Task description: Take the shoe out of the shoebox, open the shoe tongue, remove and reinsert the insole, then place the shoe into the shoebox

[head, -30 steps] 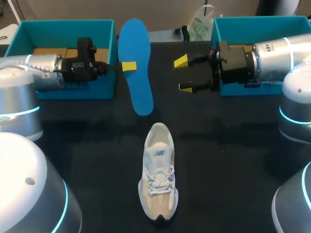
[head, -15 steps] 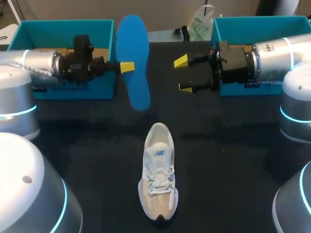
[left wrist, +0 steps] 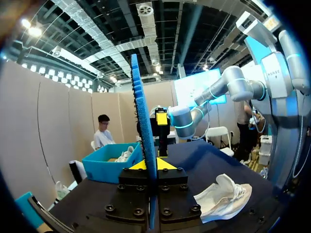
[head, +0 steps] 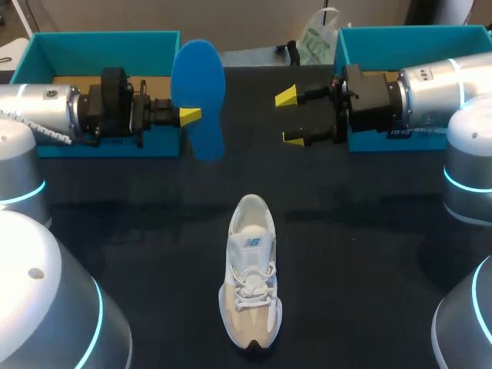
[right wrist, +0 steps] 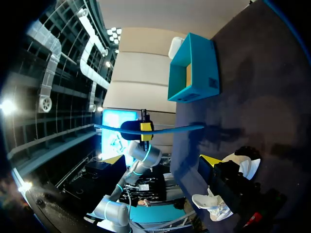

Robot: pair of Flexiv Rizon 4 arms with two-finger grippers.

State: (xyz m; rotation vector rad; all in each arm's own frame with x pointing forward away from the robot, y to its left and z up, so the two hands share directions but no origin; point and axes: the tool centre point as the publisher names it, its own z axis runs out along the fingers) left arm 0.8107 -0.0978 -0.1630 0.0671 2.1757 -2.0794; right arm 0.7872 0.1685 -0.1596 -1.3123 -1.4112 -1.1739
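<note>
The left pincer, upper left of the frame, is clamped on one edge of the blue insole, held in the air well apart from the shoe at lower centre. So narrow a grip could let the insole twist or slip while it is carried down. The right pincer, upper right, gapes wide and empty. Its tips and the left shoebox wall are the nearest edges. The worktop around the shoe gives ample room.
</note>
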